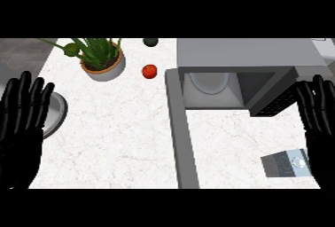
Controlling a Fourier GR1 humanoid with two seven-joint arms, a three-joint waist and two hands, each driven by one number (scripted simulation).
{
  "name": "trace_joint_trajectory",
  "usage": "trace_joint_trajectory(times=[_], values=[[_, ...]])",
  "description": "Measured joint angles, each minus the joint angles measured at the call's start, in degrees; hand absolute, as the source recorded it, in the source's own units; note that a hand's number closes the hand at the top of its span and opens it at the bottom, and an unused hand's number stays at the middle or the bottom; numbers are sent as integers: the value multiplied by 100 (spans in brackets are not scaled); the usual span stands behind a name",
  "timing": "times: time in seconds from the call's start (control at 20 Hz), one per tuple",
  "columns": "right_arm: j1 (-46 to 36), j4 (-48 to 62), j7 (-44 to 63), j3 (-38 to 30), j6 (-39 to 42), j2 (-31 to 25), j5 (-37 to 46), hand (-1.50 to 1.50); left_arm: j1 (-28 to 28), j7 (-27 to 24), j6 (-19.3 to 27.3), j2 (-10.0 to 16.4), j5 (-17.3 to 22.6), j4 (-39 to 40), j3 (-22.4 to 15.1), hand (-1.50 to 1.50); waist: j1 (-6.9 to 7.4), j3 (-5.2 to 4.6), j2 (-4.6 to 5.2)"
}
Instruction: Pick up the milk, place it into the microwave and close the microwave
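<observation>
My right robot hand [319, 115] stands at the right edge of the white marble table [118, 146], fingers straight and upward, holding nothing. Beside its wrist, toward the near right corner, lies the small grey-and-white milk carton with a round cap [286, 164]; contact between them cannot be determined. My left robot hand [23, 119] is at the left edge, likewise open and empty, beside a round grey metal basin [60, 111]. The grey box-shaped microwave [248, 53] occupies the far right corner. Its long grey door [183, 142] is swung open toward the near edge, exposing a round white plate [208, 82] inside. Farther left are a round red tomato [149, 71], a green leafy plant in a tan-rimmed pot [101, 64], and a dark green round item [150, 42] at the far edge.
</observation>
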Motion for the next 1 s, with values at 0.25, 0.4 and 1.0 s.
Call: trace_joint_trajectory(times=[0.25, 0.4, 1.0], values=[[674, -707, 9, -501, 314, -268, -431, -150, 69, 135, 93, -23, -125, -86, 42, -150, -64, -77, -1], [1202, -1034, 113, -819, 570, -395, -918, -150, 378, 314, 372, -238, 119, -241, -41, -150, -106, -94, -16], [2938, -1062, -484, -1800, 1865, -178, -1889, -150, 2026, -607, 542, -523, 661, -429, -800, -150, -53, -109, -6]])
